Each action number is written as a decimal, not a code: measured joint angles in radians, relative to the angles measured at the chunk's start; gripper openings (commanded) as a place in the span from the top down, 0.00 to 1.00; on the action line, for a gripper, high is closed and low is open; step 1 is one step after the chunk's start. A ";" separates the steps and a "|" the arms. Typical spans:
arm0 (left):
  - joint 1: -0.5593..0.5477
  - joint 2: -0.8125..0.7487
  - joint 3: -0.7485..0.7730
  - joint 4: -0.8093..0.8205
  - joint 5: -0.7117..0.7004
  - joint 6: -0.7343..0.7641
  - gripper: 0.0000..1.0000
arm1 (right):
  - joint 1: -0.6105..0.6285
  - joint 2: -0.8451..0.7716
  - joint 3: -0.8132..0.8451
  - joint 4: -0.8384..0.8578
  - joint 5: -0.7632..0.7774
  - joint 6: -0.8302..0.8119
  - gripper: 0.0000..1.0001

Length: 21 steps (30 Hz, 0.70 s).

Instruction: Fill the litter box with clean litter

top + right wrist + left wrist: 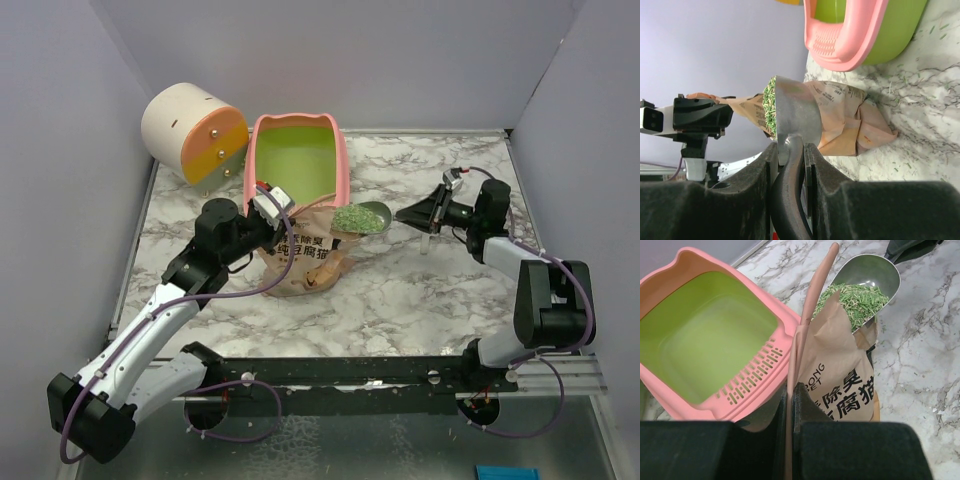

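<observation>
The pink litter box sits at the back of the marble worktop, its slotted end toward the arms. A tan bag stands just in front of it. The left gripper is closed on the bag's top edge. The right gripper clamps the handle of a metal scoop heaped with green litter, held at the bag's open top.
</observation>
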 measured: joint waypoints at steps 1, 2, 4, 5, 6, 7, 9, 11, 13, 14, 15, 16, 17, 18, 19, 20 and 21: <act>0.000 0.000 0.000 0.000 0.000 0.000 1.00 | -0.005 -0.002 0.000 0.000 0.006 0.000 0.99; 0.000 0.000 0.000 0.000 0.000 0.000 1.00 | -0.010 -0.002 0.000 0.000 0.010 0.000 0.99; 0.000 -0.001 0.000 0.000 0.000 0.000 1.00 | -0.018 -0.002 0.000 -0.003 0.012 0.000 0.99; 0.000 -0.003 0.000 -0.001 0.000 0.000 1.00 | -0.019 -0.002 0.000 -0.003 0.014 0.001 0.99; 0.000 -0.005 0.000 -0.002 0.000 0.000 1.00 | -0.021 -0.002 0.000 -0.003 0.014 0.003 0.99; 0.000 -0.008 0.000 -0.003 0.000 0.000 1.00 | -0.023 -0.002 0.000 -0.003 0.014 0.008 0.99; 0.000 -0.015 0.000 -0.010 0.000 -0.001 1.00 | -0.026 -0.002 0.000 -0.002 0.014 0.014 0.99; 0.000 -0.019 -0.001 -0.015 0.000 -0.001 1.00 | -0.027 -0.002 0.002 0.000 0.014 0.022 0.99; 0.000 -0.024 -0.003 -0.016 0.000 -0.002 1.00 | -0.028 -0.002 0.002 0.014 0.015 0.034 0.99; 0.000 -0.028 -0.006 -0.016 0.000 -0.005 1.00 | -0.029 -0.002 0.003 0.021 0.015 0.040 0.99; 0.000 -0.032 -0.008 -0.016 0.000 -0.006 1.00 | -0.029 -0.002 0.004 0.029 0.015 0.046 0.99; 0.000 -0.037 -0.010 -0.016 0.000 -0.009 1.00 | -0.030 -0.002 0.008 0.035 0.015 0.053 0.99; 0.000 -0.040 -0.012 -0.016 0.001 -0.012 1.00 | -0.031 -0.002 0.012 0.038 0.015 0.057 0.99; 0.000 -0.043 -0.014 -0.017 0.001 -0.016 1.00 | -0.031 -0.002 0.019 0.043 0.015 0.062 0.99; 0.000 -0.048 -0.016 -0.017 0.001 -0.019 1.00 | -0.031 -0.002 0.023 0.047 0.016 0.064 0.99; 0.000 -0.050 -0.017 -0.018 0.002 -0.023 1.00 | -0.031 -0.002 0.028 0.052 0.016 0.068 0.99; 0.000 -0.054 -0.018 -0.019 0.002 -0.026 1.00 | -0.031 -0.002 0.034 0.055 0.016 0.072 0.99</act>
